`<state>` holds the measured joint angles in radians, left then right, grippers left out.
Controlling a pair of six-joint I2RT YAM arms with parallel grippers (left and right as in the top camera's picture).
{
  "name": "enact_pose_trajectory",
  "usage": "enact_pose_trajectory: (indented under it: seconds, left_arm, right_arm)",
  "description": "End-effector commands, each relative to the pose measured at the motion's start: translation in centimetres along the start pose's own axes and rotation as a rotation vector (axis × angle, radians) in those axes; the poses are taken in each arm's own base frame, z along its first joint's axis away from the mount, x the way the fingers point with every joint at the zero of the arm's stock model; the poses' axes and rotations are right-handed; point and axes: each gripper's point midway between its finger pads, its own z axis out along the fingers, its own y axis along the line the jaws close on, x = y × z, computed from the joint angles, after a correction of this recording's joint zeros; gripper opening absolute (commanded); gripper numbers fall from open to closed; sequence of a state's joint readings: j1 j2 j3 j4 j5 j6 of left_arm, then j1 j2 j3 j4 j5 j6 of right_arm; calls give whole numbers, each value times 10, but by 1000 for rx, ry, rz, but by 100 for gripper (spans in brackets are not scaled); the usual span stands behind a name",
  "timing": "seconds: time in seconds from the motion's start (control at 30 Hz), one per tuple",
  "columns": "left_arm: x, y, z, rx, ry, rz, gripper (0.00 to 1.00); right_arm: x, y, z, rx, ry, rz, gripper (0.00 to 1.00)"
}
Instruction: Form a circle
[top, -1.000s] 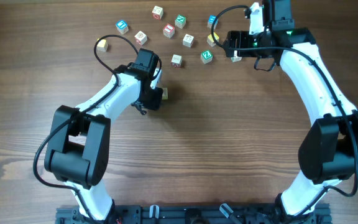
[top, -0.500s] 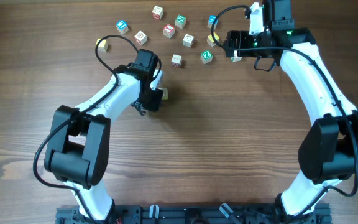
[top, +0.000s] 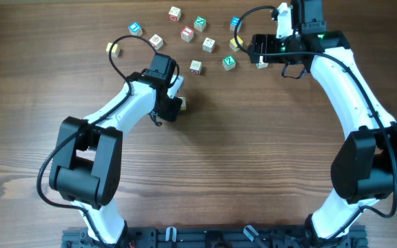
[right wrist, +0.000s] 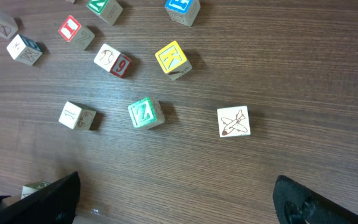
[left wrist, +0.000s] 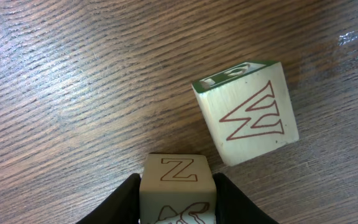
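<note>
My left gripper [left wrist: 178,190] is shut on a cream cube [left wrist: 178,177] with a red-outlined Z, low over the wood. Just beyond it, to the right, lies a tilted cream cube with a W [left wrist: 247,115], apart from the held one. From overhead a cream cube [top: 182,103] shows at the right edge of the left gripper [top: 169,107]; which of the two it is I cannot tell. My right gripper [right wrist: 176,186] hangs wide open with nothing in it, above a green Z cube [right wrist: 145,113] and a cream airplane cube [right wrist: 234,121]. No circle shows; the cubes lie scattered.
Loose cubes are spread along the far side: blue [top: 136,29], yellowish [top: 113,49], red [top: 187,33], green [top: 200,23], yellow [top: 235,43], cream [top: 196,67] and several more. The right gripper [top: 267,49] hovers at the right end of that scatter.
</note>
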<state>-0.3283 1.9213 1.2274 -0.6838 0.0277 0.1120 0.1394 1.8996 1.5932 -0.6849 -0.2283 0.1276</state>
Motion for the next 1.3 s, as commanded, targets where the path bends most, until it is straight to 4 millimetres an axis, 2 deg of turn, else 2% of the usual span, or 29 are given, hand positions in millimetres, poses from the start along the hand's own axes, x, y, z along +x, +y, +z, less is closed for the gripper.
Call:
enact_pose_trajectory:
  seconds: [0.0, 0.1, 0.23, 0.47, 0.63, 0.77, 0.87, 0.97, 1.07, 1.13, 1.2, 1.27]
  left_arm:
    - [8, -4, 5, 18, 27, 16, 38]
    - [10, -4, 5, 19, 38, 15, 38]
    - [7, -4, 5, 19, 25, 15, 29]
    - [6, -4, 5, 18, 19, 16, 29]
    - [6, -4, 5, 18, 20, 16, 49]
    - [5, -4, 1, 18, 11, 16, 55]
    - [-4, -5, -15, 22, -39, 12, 59]
    - [-20, -3, -42, 19, -135, -28, 64]
    - [-47, 18, -84, 20, -311, -221, 75]
    - [-58, 47, -106, 23, -402, -409, 82]
    - [-55, 78, -113, 21, -430, -592, 86]
    - [-43, 109, -112, 5, -420, -741, 90]
  right_arm:
    - [1, 0, 4, -10, 8, 9, 100]
    - [1, 0, 4, -10, 8, 9, 100]
    - [1, 0, 4, -10, 8, 10, 100]
    - [1, 0, 4, -10, 8, 10, 100]
    - [1, 0, 4, -10, 8, 9, 100]
    - [1, 0, 4, -10, 8, 10, 100]
    - [1, 0, 4, -10, 8, 10, 100]
    - [1, 0, 4, -10, 8, 9, 100]
    - [1, 0, 4, -10, 8, 10, 100]
    - [1, 0, 4, -10, 8, 9, 100]
    - [1, 0, 4, -10, 8, 9, 99]
    - [-2, 2, 4, -20, -7, 20, 100]
